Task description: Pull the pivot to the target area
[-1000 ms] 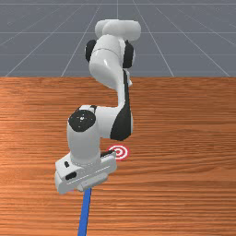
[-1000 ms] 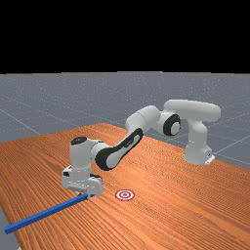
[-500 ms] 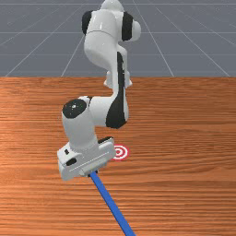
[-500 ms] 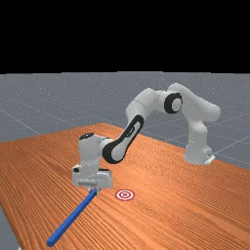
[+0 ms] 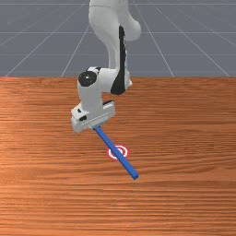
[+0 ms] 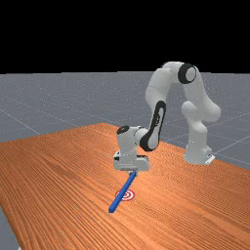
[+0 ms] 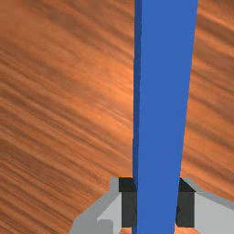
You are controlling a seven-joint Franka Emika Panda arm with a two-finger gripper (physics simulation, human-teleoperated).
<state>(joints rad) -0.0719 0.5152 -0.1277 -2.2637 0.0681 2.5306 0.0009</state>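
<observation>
In the front view my gripper [image 5: 96,126] is over the table, up and left of the target. A long blue bar [image 5: 108,141] runs from it down to the right, its middle crossing over the red-and-white ringed target [image 5: 111,153]. The far view has the gripper [image 6: 133,173] at the upper end of the blue bar [image 6: 123,191], whose lower part passes over the left side of the target [image 6: 129,195]. In the wrist view the gripper [image 7: 156,203] has a dark pad pressed on each side of the blue bar [image 7: 162,100].
The wooden table [image 5: 184,138] lies around the bar and target. In the far view the arm's base stands at the table's right, and the table's left edge is in view.
My hand has moved back toward the arm's base with the bar in it. The bar first swung its free end to the front view's right, and now lies across the target.
</observation>
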